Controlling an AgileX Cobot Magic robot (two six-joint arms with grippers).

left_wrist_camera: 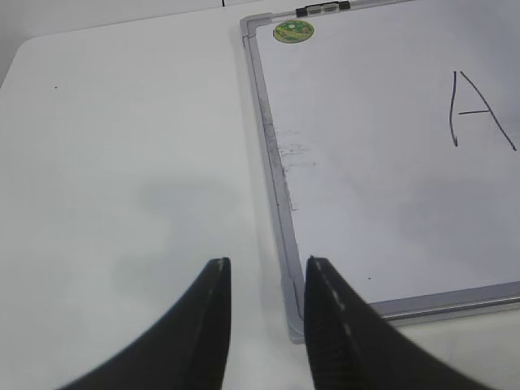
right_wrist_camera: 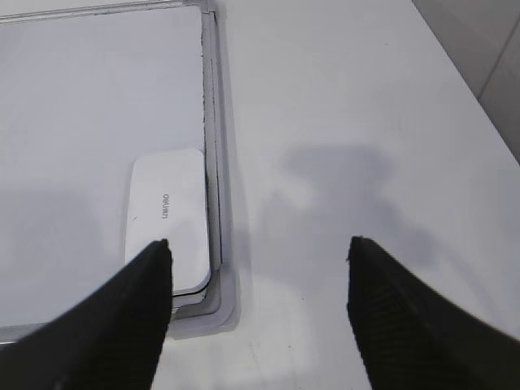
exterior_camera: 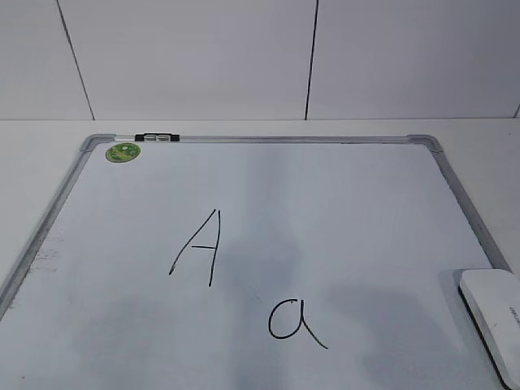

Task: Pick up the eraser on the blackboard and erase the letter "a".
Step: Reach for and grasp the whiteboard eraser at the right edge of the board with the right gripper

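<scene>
The blackboard [exterior_camera: 341,203] is a white dry-erase board with a grey frame lying flat on the table. A small handwritten letter "a" [exterior_camera: 294,322] sits near its front middle, below a taller capital "A" [exterior_camera: 199,246]. The white eraser [exterior_camera: 494,315] lies on the board's front right corner; in the right wrist view the eraser [right_wrist_camera: 169,213] rests against the frame. My right gripper [right_wrist_camera: 258,248] is open and empty, above the table just right of the eraser. My left gripper [left_wrist_camera: 266,266] is open and empty, over the board's front left corner [left_wrist_camera: 291,321]. Neither gripper shows in the exterior view.
A round green sticker [exterior_camera: 123,151] and a small black-and-white marker [exterior_camera: 157,137] sit at the board's far left edge. White table [left_wrist_camera: 122,162] surrounds the board on both sides [right_wrist_camera: 341,97]. A white panelled wall stands behind.
</scene>
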